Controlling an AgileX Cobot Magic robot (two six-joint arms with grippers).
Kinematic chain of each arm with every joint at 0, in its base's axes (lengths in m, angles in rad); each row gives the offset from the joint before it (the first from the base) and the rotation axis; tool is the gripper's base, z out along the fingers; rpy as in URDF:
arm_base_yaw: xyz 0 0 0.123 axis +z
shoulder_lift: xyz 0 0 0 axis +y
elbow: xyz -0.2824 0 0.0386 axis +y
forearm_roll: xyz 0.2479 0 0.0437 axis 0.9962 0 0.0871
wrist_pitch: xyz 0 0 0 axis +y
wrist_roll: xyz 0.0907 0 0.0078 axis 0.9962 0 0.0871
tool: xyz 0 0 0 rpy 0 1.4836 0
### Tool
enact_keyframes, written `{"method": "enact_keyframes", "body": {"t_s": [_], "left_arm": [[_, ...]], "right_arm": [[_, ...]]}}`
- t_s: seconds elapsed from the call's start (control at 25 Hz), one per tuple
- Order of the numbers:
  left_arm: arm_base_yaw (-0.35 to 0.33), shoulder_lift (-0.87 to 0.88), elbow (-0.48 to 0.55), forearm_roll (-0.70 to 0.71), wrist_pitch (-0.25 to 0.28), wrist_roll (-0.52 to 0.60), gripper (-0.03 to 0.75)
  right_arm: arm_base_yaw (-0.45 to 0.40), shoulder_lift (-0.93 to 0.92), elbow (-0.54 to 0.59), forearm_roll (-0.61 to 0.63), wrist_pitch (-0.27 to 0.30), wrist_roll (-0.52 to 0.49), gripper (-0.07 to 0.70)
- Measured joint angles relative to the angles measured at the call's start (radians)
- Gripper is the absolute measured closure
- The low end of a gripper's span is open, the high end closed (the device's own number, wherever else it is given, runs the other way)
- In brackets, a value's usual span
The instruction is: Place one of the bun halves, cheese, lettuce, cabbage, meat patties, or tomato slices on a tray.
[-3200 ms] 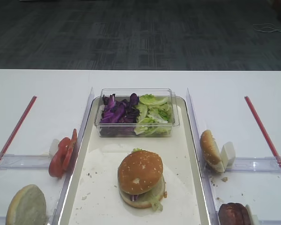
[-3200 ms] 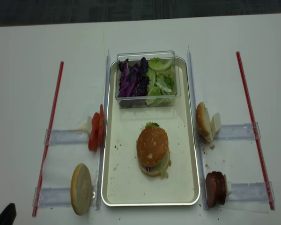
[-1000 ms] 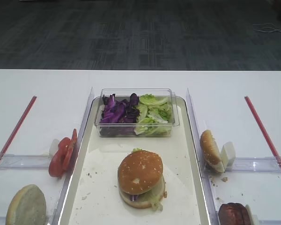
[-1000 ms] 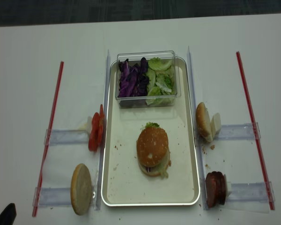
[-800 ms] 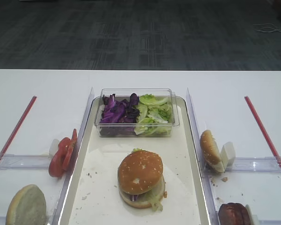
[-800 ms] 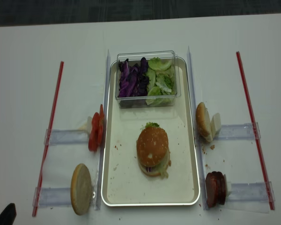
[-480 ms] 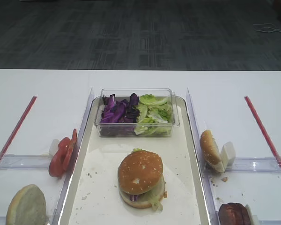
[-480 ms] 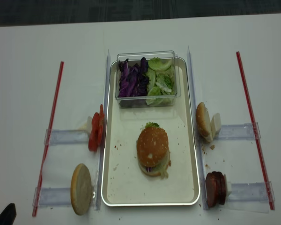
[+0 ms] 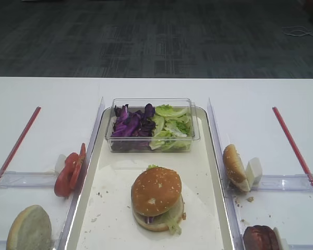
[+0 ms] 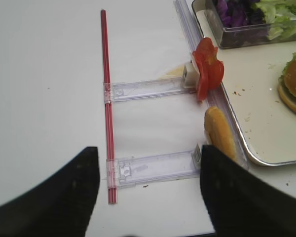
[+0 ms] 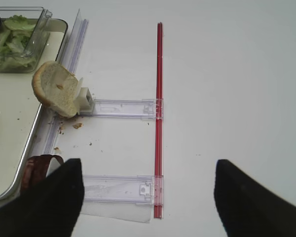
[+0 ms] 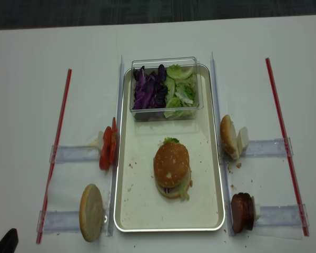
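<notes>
Right gripper [image 11: 145, 192] jaws wide, empty; sesame bun half [image 11: 54, 88] upright on rack looks soft, crushable — pinch edges lightly.

From my station I saw a plain white bench [image 9: 47, 94] spanning the full width of the view under even, soft light. Behind its far edge lay dark grey patterned carpet [image 9: 156, 39], with a pale cable [image 9: 301, 32] trailing at the right.

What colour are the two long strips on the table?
Red; clearest in the realsense high view.
</notes>
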State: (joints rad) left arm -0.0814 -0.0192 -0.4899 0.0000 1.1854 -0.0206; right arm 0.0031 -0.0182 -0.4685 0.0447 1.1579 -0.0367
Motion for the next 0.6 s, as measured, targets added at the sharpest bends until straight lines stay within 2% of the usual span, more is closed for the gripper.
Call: {"method": "enact_keyframes", "body": {"t_s": [0.6], "left_arm": [[0.0, 0.0, 0.0, 0.0, 0.0, 0.0, 0.294]], "right_arm": [[0.0, 0.0, 0.0, 0.0, 0.0, 0.0, 0.073]]}}
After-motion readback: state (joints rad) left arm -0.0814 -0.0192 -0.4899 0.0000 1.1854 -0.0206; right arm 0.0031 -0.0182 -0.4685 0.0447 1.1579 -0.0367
